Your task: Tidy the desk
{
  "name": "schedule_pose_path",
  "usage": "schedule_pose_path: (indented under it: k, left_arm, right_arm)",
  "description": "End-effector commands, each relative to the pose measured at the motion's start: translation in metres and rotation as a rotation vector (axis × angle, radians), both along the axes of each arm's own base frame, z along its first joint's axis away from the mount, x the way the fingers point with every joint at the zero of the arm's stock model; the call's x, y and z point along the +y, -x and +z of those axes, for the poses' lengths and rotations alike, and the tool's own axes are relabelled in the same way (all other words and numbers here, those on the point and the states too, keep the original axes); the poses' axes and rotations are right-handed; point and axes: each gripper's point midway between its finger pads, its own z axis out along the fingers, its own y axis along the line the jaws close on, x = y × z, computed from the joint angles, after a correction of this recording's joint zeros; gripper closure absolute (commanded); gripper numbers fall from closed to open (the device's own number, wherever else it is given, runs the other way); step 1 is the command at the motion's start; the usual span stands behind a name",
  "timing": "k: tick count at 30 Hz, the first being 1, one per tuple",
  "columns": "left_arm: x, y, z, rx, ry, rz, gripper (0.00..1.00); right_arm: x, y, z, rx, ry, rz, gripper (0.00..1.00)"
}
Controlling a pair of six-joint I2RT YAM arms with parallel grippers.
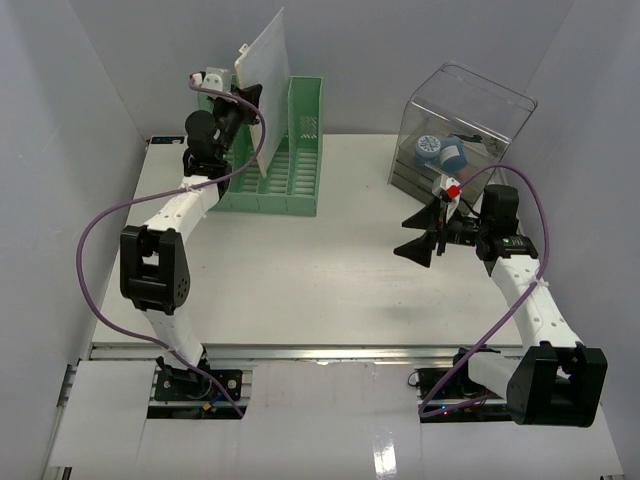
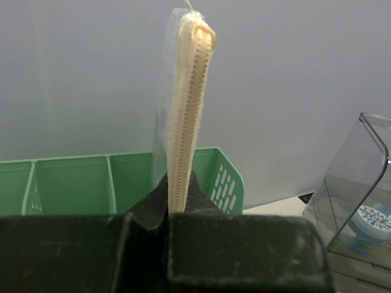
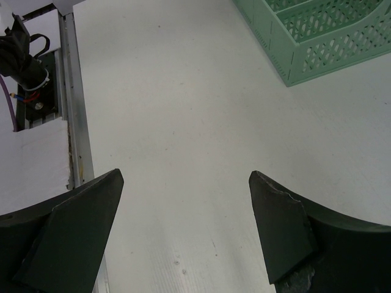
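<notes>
The white desk [image 1: 320,270] has a silver rail along its near edge [image 1: 330,353]. My left gripper [image 1: 245,100] is shut on a flat white pack wrapped in clear plastic [image 1: 265,70] and holds it upright over the green slotted organizer [image 1: 285,170] at the back left. In the left wrist view the pack [image 2: 186,110] rises edge-on from between my fingers, at my gripper [image 2: 179,195], with the organizer [image 2: 73,183] behind. My right gripper [image 1: 420,235] is open and empty above the desk's right side; in the right wrist view it [image 3: 184,177] shows only bare desk [image 3: 183,110] between the fingers.
A clear plastic box [image 1: 465,125] stands at the back right with blue-and-white rolls [image 1: 440,152] inside; it also shows in the left wrist view [image 2: 360,201]. The organizer's corner [image 3: 317,30] and the desk rail [image 3: 76,122] show in the right wrist view. Grey walls enclose the desk.
</notes>
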Motion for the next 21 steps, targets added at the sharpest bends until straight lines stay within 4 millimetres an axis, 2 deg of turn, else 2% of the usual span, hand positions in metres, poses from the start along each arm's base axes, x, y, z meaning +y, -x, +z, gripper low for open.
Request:
schedule_pose_path:
  k: [1, 8, 14, 15, 19, 21]
  left_arm:
    - [-0.016, 0.022, 0.019, -0.184, -0.026, -0.092, 1.0]
    - [-0.021, 0.026, -0.032, -0.126, -0.023, -0.138, 1.0]
    - [-0.025, 0.046, -0.056, -0.092, -0.028, -0.182, 1.0]
    - [-0.024, 0.049, -0.058, -0.084, -0.033, -0.183, 0.88]
    - [-0.019, 0.06, -0.057, -0.063, -0.055, -0.161, 0.21]
    - [-0.016, 0.07, -0.043, -0.068, -0.072, -0.152, 0.05]
  right_arm:
    - [-0.001, -0.004, -0.003, -0.027, 0.007, -0.003, 0.1]
    - [-0.001, -0.005, -0.007, -0.022, 0.013, 0.0, 0.1]
    - [-0.001, -0.004, -0.01, -0.008, 0.013, 0.008, 0.1]
    - [-0.001, -0.004, -0.011, -0.007, 0.014, 0.009, 0.1]
    - [-0.003, -0.006, -0.015, 0.002, 0.03, -0.001, 0.1]
    - [-0.011, -0.011, -0.019, 0.014, 0.04, -0.032, 0.1]
